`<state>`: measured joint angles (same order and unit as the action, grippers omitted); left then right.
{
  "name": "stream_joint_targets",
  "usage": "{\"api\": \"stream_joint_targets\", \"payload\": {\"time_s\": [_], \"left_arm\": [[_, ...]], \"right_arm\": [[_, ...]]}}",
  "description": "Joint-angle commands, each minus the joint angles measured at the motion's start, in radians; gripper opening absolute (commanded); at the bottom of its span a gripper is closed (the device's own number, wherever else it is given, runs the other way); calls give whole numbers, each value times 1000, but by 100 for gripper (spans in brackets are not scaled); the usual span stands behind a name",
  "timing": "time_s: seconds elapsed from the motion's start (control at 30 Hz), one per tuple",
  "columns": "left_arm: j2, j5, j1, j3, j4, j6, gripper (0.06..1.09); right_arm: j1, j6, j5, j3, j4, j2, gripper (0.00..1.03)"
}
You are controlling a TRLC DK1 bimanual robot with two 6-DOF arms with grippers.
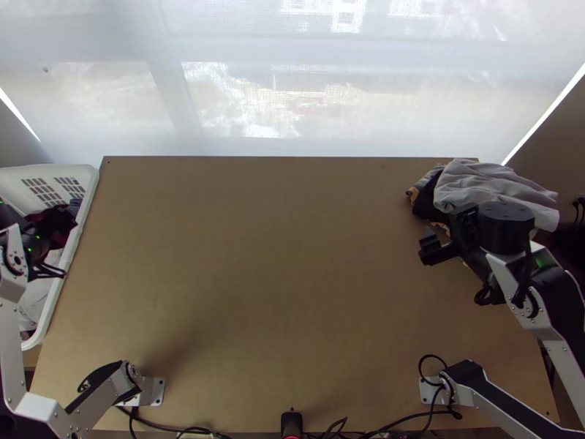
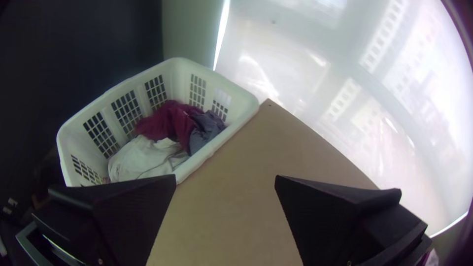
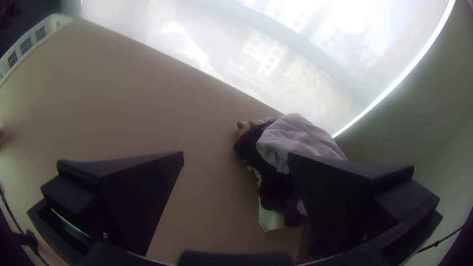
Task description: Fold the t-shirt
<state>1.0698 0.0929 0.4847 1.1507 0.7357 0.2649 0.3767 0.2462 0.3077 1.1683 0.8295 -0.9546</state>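
- A pale cloth (image 2: 143, 157), possibly the t-shirt, is lying bunched inside the basket (image 2: 207, 150).
- The left gripper (image 2: 226, 178) is gaping wide and empty, the basket sitting nearer its arm.
- The right gripper (image 3: 236, 153) is hanging wide, empty, near the clothes pile (image 3: 295, 138) across the table (image 1: 292, 278).

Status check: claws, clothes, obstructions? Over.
Left claw, right claw open. Clothes in basket, pile at table's far right corner; t-shirt not identifiable. Right arm partly hides pile.
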Motion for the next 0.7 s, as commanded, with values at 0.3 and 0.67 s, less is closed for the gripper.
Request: {"api": "stream_joint_targets", "payload": {"time_s": [0.3,0.67], "left_arm": [[688,-24,333,489,77,-254,104],[1090,57,373,692,-70,-375,104]], "right_arm": [[-64,-136,-81,189,-4,-32,98],[-47,-101,-79,186,20,53,98]]}}
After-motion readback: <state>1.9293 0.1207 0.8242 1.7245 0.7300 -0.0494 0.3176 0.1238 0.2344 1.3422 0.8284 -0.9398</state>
